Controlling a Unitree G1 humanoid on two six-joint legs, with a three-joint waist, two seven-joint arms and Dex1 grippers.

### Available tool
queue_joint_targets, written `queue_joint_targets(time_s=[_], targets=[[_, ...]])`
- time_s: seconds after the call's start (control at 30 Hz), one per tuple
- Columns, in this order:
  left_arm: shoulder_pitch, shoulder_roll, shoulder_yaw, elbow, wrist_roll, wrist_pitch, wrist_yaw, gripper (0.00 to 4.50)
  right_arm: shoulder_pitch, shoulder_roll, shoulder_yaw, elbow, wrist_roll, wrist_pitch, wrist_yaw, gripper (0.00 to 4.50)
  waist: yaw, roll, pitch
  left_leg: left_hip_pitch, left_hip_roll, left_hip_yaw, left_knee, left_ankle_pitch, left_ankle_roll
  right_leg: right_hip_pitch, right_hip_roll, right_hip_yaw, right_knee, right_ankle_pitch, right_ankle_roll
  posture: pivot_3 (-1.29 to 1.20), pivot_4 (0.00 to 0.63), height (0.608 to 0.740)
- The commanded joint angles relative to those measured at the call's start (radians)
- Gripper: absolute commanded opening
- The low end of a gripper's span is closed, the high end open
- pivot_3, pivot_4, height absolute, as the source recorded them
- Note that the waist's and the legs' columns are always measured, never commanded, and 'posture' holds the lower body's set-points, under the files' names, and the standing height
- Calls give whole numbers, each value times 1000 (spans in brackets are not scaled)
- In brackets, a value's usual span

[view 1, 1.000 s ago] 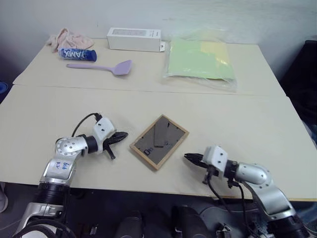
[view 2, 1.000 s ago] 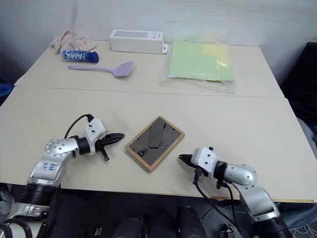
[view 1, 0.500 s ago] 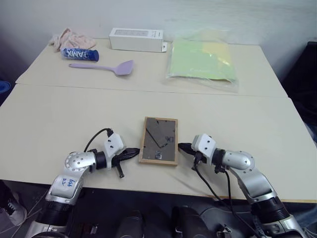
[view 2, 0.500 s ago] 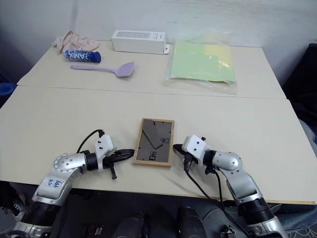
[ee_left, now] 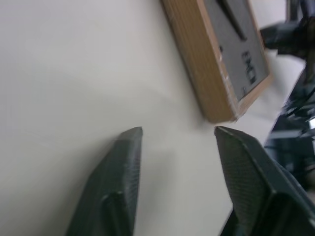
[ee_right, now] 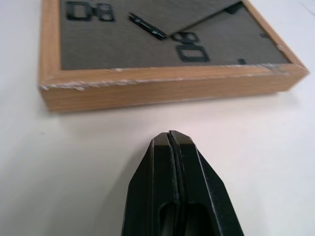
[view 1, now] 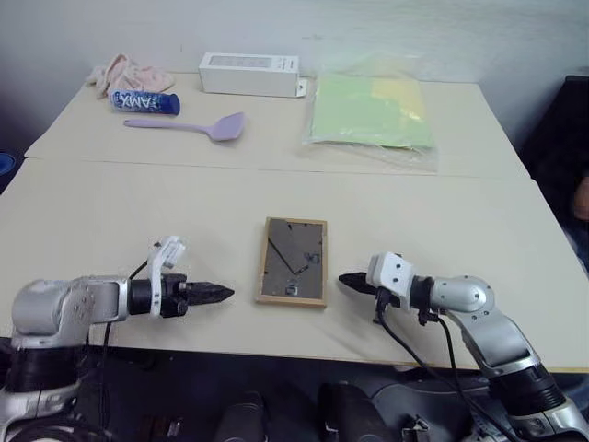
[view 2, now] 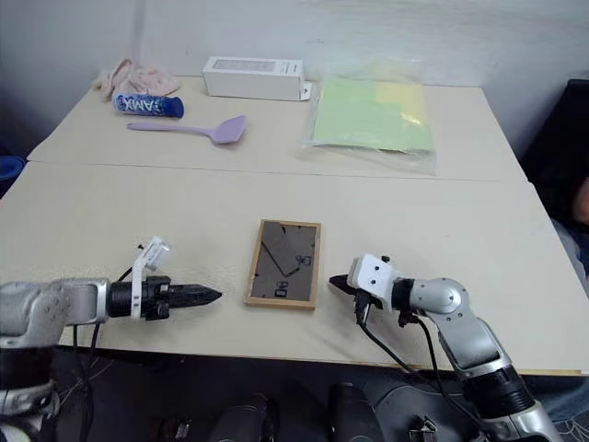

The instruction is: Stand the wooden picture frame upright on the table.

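1. The small rectangular light-wood picture frame (view 1: 294,261) lies flat, dark grey-brown back up, on the near slab of the large pale beige table (view 1: 442,221).
2. The left gripper (view 1: 225,294) sits just off the frame's left edge, apart from it; in its wrist view the two black fingers (ee_left: 118,167) stand spread with bare tabletop between them.
3. The right gripper (view 1: 342,280) points at the frame's right edge, fingertips pressed together, pinching nothing, a narrow gap short of the wood.
4. At the far edge: a long white box (view 1: 249,73), a lilac spatula (view 1: 189,125), a green plastic sleeve (view 1: 371,110).
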Motion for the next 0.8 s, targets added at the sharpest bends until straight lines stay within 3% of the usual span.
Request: queue_joint_targets(time_s=[0.03,0.27,0.6,0.8], targets=[[-92,-73,-46,89,-51,80,108,3049,-10,14,16,-45,-12,36,-19,0,8,0,0,0,-1,0,0,0,0,0,0,0,0,0,0,0,150,740],[-172,-131,-162,189,-187,80,258,3049,-39,31,49,-49,-41,48,-26,0,17,0,0,0,-1,0,0,0,0,0,-1,1,0,0,0,0,150,740],[-231,-204,-173,323,-435,80,481,3049,-60,41,79,-49,-77,55,-29,0,15,-1,-1,1,-1,0,1,1,-1,0,-1,0,0,0,0,0,150,740],[-246,-248,-88,389,-503,80,607,1773,-52,33,69,-45,-89,51,-29,0,17,-2,-2,1,-1,0,2,1,-2,1,-1,0,0,0,0,0,150,740]])
